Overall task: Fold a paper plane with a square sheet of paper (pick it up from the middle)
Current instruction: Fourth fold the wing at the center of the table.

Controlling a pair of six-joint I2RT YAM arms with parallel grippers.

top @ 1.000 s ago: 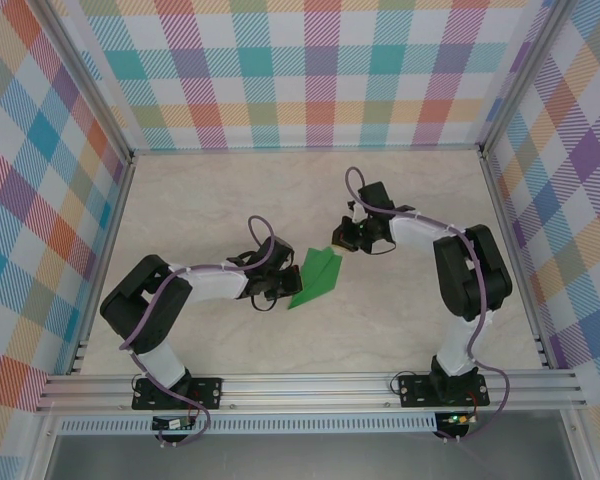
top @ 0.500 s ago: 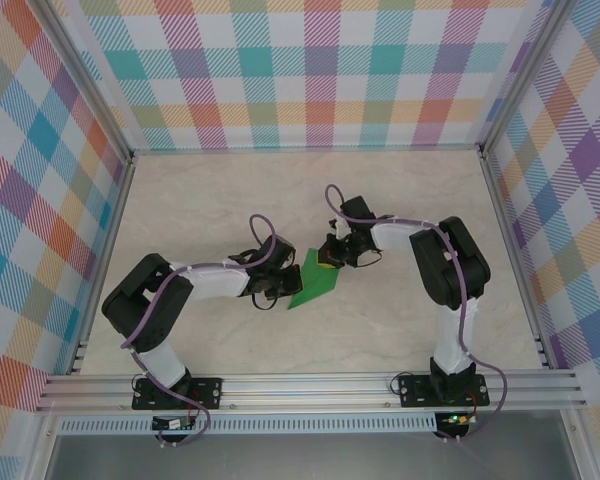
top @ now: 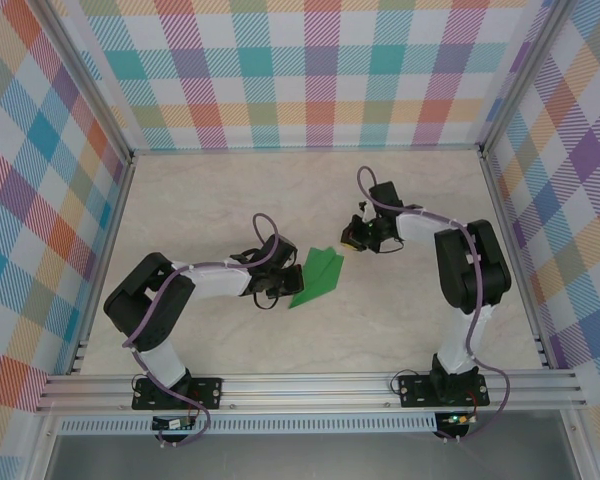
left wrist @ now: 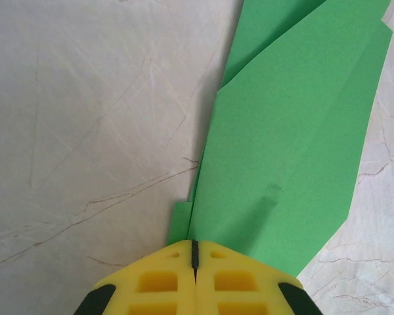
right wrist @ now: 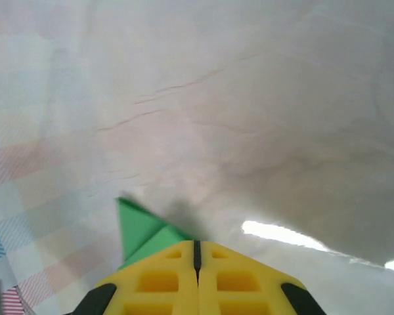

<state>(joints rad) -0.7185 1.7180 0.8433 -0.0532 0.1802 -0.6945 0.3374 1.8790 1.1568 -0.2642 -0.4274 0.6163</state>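
**The paper plane** (top: 318, 277), a narrow bright green shape of folded paper, lies flat on the pale marbled tabletop (top: 210, 200) between my two arms. Its long axis runs from near left to far right.

- **Left wrist view:** the paper plane (left wrist: 295, 131) shows overlapping flaps with sharp diagonal edges and a small dent near its near end.
- **Left gripper** (top: 277, 285): my yellow fingertips are pressed together at that near end (left wrist: 194, 252), over the paper. I cannot tell whether they pin it down or merely hover.
- **Right gripper** (top: 352, 238): its fingers are likewise closed on nothing (right wrist: 197, 246). It sits just beyond the far end, and a green corner of the paper (right wrist: 139, 226) shows under its tips.

**Progress, as I judge it:** the square has already been narrowed by several folds, so most of the creasing looks done. The sheet is flat and no wings stand up. What seems left is firming the creases, any last wing fold, and opening the shape into a dart.
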